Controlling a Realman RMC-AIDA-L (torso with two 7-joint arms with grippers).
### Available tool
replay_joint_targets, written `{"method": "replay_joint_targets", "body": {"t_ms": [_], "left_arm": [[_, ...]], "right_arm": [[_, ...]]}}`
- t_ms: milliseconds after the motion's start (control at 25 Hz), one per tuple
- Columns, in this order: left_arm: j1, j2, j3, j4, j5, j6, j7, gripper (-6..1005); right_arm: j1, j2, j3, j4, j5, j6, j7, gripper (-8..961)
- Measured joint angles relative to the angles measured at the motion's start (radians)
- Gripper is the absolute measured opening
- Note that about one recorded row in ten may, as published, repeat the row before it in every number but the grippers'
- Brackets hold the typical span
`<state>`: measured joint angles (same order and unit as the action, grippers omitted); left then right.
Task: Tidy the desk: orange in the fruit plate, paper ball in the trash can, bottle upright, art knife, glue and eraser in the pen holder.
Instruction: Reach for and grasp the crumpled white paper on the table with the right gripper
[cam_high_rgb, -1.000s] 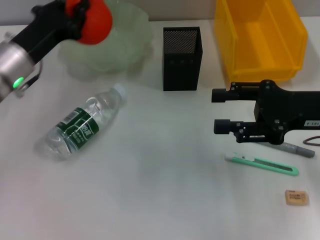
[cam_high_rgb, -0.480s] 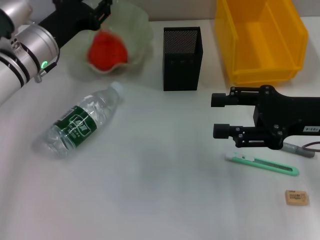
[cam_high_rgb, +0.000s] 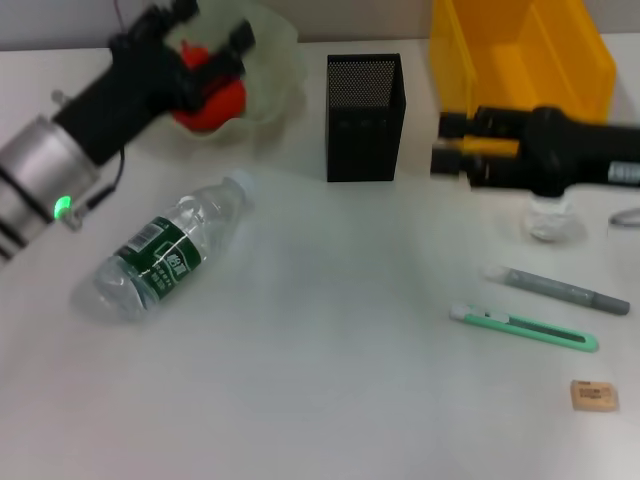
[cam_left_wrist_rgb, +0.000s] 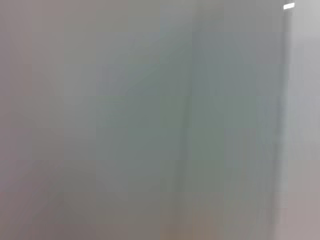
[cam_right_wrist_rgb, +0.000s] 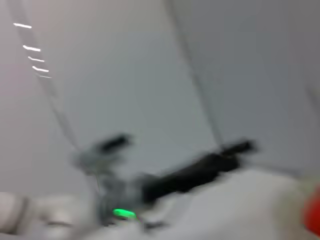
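The orange (cam_high_rgb: 214, 102) lies in the pale green fruit plate (cam_high_rgb: 275, 60) at the back left. My left gripper (cam_high_rgb: 212, 28) is open and empty just over the orange. The bottle (cam_high_rgb: 165, 255) lies on its side in front of the plate. My right gripper (cam_high_rgb: 442, 142) is open and empty, raised in front of the yellow trash bin (cam_high_rgb: 520, 70). A white paper ball (cam_high_rgb: 548, 218) lies under the right arm. The grey glue stick (cam_high_rgb: 560, 288), green art knife (cam_high_rgb: 525, 328) and eraser (cam_high_rgb: 593, 395) lie at the right. The black mesh pen holder (cam_high_rgb: 365, 115) stands at the back middle.
The left wrist view is a grey blur. The right wrist view shows only the left arm (cam_right_wrist_rgb: 150, 190) with its green light, far off and blurred, and a bit of orange (cam_right_wrist_rgb: 314, 216) at the edge.
The left gripper let the orange go into the plate and now hovers open over it. The right arm moved back toward the yellow bin, uncovering the paper ball and the glue stick.
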<state>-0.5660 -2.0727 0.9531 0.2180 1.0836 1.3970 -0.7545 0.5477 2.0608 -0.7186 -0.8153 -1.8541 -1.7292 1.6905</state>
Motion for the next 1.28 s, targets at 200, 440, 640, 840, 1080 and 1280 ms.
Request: {"method": "replay_joint_targets", "body": {"t_ms": [200,440,640,840,1080,1280], "left_arm": [[0.068,0.003,0.145,0.023,0.001,0.115,-0.006,806],[0.092,0.004,0.267,0.035,0.001,0.189,-0.026,806],[0.093,0.0,0.339,0.032,0.001,0.182,-0.035,806],[0.093,-0.002,0.343,0.028,0.001,0.175,-0.035,806],[0.088,-0.003,0.356,0.026,0.001,0.175,-0.037,805],[0.089,-0.005,0.356,0.024,0.001,0.173,-0.037,805]], "right_arm": [[-0.009,0.018,-0.099,-0.326,-0.18,0.084,0.339,583],[0.037,0.017,-0.174,-0.559,-0.524,0.058,0.723,578],[0.06,0.019,-0.275,-0.588,-0.783,0.04,0.89,573],[0.064,0.02,-0.325,-0.559,-0.86,0.072,0.952,568],[0.076,0.022,-0.404,-0.536,-0.946,0.138,1.01,563],[0.102,0.022,-0.439,-0.458,-0.95,0.213,1.013,558]]}}
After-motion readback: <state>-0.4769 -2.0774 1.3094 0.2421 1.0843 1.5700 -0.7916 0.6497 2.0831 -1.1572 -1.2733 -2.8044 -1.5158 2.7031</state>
